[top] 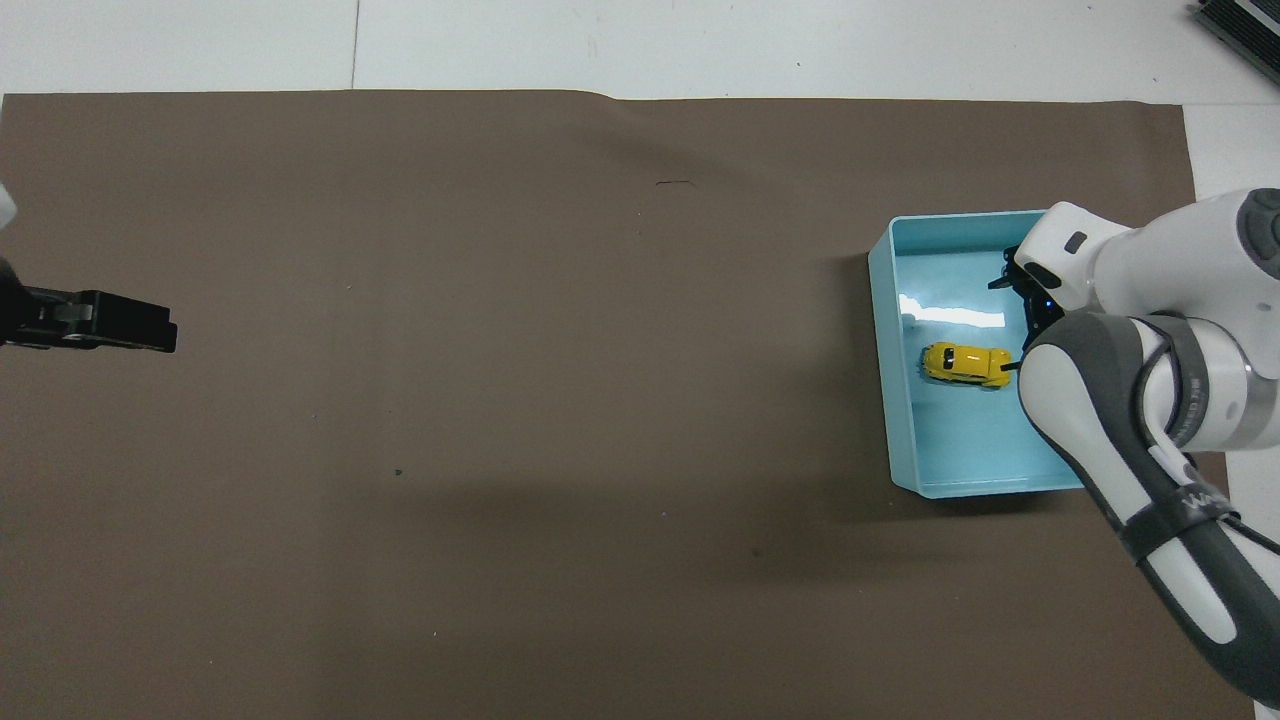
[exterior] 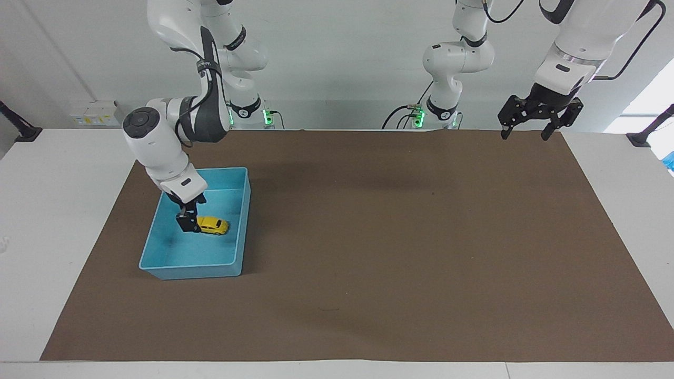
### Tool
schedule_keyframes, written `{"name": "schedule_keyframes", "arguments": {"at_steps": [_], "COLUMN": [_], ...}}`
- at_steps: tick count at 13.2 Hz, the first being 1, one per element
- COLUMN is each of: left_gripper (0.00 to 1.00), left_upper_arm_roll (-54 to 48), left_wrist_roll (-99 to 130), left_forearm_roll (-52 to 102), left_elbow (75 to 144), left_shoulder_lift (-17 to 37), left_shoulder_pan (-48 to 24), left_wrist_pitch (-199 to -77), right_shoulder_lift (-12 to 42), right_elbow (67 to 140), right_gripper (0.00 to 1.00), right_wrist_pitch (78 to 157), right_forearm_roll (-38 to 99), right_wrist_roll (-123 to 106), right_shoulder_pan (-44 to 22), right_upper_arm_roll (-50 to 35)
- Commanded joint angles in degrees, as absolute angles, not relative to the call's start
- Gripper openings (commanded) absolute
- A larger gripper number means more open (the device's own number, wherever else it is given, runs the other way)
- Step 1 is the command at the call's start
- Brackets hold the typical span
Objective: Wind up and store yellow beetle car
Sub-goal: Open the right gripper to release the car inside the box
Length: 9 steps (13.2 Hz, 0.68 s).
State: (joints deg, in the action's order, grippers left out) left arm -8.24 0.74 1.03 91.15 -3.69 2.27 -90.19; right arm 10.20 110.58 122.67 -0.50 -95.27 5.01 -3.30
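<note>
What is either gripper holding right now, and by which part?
Nothing. The yellow beetle car sits free on the blue bin floor, the open right gripper beside it. The open left gripper waits empty over the mat's edge.

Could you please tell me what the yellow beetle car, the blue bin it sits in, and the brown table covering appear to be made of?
Yellow beetle car: glossy painted shell, plastic or die-cast metal; I cannot tell which.
Blue bin: probably moulded plastic, with thin, even walls and a bright glare streak across its floor.
Brown table covering: looks like matte paper or thin card, showing no shine and a slight ripple along its edge farthest from the robots.
</note>
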Motion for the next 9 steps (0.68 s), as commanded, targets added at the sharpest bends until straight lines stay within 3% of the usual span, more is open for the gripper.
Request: {"name": "schedule_keyframes", "arguments": {"at_steps": [1, 9], "left_gripper": [1.00, 1.00], "left_upper_arm_roll": [-8.35, -8.35], "left_wrist_roll": [0.44, 0.44], "left_forearm_roll": [1.67, 1.67], "left_elbow": [91.23, 91.23], "left_shoulder_lift": [-4.39, -4.39], "left_shoulder_pan": [2.72, 2.72], "left_wrist_pitch": [-89.30, -89.30], "right_shoulder_lift": [8.97, 7.39], "right_elbow": [109.51, 108.90], "right_gripper": [1.00, 1.00], "right_wrist_pitch": [118.84, 117.86], "right_forearm_roll": [-0.44, -0.35], "right_wrist_roll": [-96.77, -96.50], "right_shoulder_pan": [6.67, 6.24], "right_upper_arm_roll": [-3.43, -3.78]}}
